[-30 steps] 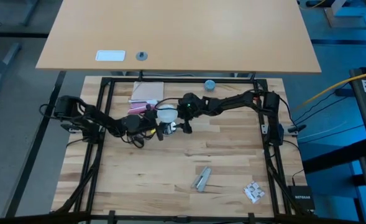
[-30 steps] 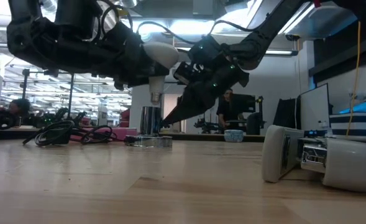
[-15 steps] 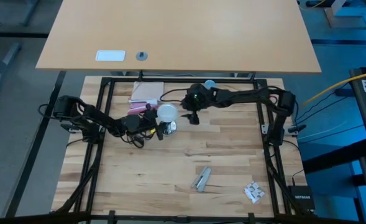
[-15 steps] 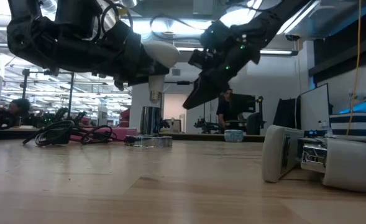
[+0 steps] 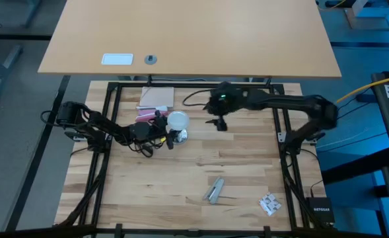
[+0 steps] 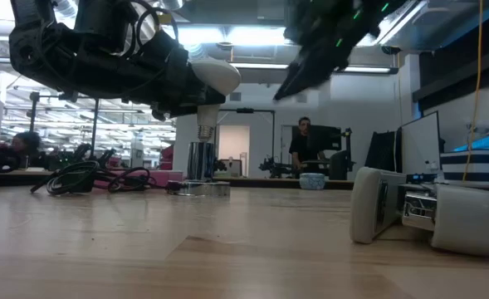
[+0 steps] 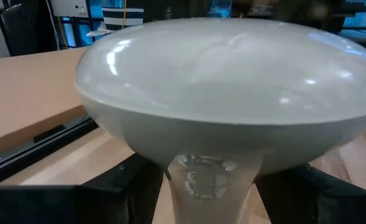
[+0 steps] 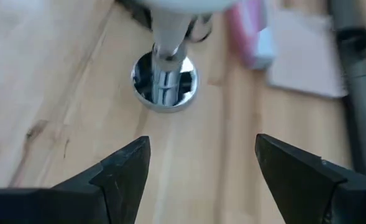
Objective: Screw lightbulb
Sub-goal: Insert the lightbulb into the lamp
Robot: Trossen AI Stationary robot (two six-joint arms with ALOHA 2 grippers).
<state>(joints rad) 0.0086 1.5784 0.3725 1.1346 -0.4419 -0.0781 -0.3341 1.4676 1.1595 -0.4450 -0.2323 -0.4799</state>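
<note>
A robotics lab: a pale butcher-block wooden table (image 5: 181, 178) inside a black metal frame (image 5: 111, 106), computer monitors (image 6: 418, 141) and tangled black cables (image 6: 82, 178) beyond it.

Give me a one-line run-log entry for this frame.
left gripper: holds lightbulb neck-down above chrome socket | right gripper: open, raised, apart from the bulb | bulb not yet in the socket
</note>
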